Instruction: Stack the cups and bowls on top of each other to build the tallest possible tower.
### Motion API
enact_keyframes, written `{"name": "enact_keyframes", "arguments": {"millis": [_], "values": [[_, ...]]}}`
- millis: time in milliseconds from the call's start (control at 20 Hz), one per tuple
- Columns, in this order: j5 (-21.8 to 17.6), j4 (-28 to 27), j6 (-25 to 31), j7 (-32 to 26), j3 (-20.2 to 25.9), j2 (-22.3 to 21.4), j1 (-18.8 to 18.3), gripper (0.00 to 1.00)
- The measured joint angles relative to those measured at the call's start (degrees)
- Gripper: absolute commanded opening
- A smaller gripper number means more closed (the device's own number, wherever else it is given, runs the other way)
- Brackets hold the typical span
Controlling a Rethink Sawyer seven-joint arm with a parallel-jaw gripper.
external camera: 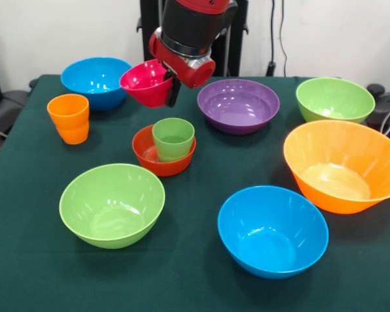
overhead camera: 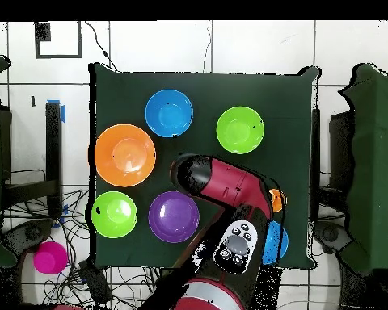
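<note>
Hanging tilted from gripper (external camera: 173, 88): pink bowl (external camera: 145, 82).

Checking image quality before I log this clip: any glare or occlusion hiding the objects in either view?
Front view: soft highlights on the big orange bowl and near blue bowl, nothing washed out; the gripper holds the pink bowl at its rim, all clearly visible. Overhead view: the arm covers the table's middle, hiding the light green cup and red-orange bowl.
</note>
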Motion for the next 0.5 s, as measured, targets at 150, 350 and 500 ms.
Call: {"name": "enact_keyframes", "arguments": {"millis": [150, 350, 500], "values": [[0.2, 0.0, 0.0, 0.0, 0.3, 0.0, 0.0, 0.00], [0.5, 0.0, 0.0, 0.0, 0.4, 0.0, 0.1, 0.00], [1.3, 0.0, 0.0, 0.0, 0.4, 0.0, 0.3, 0.00]]}}
